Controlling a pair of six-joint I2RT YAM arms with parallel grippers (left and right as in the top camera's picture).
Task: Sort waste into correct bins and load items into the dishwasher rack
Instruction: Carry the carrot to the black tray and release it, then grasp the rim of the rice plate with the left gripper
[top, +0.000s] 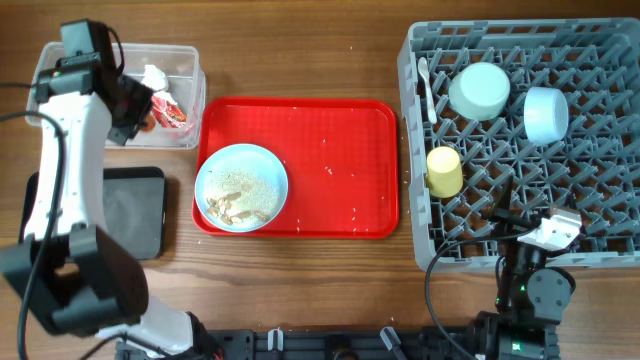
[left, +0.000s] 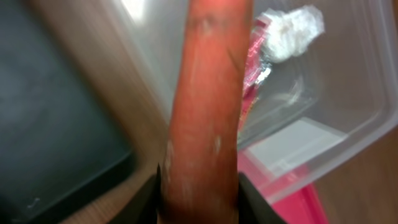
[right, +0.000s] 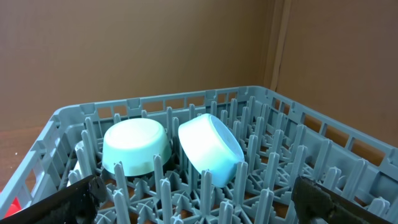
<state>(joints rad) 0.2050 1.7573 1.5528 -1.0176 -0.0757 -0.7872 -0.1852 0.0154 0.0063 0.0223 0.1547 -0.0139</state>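
Note:
My left gripper (left: 200, 193) is shut on the orange carrot (left: 208, 106) and holds it over the near edge of the clear tub (left: 348, 93). The tub holds the red wrapper (left: 255, 62) and the white tissue (left: 292, 31). In the overhead view the left gripper (top: 135, 112) is at the clear tub (top: 185, 60). The pale blue plate (top: 241, 187) with beige scraps (top: 235, 205) sits on the red tray (top: 330, 150). The grey rack (top: 600, 245) holds two bowls (top: 480, 90) (top: 546, 113), the yellow cup (top: 444, 171) and the white spoon (top: 425, 85). My right gripper (right: 202, 205) is open and empty over the rack's near edge.
The black tray (top: 130, 215) lies in front of the clear tub, left of the red tray; it also shows in the left wrist view (left: 50, 112). In the right wrist view both bowls (right: 137, 148) (right: 211, 148) rest among the rack's pegs (right: 261, 186).

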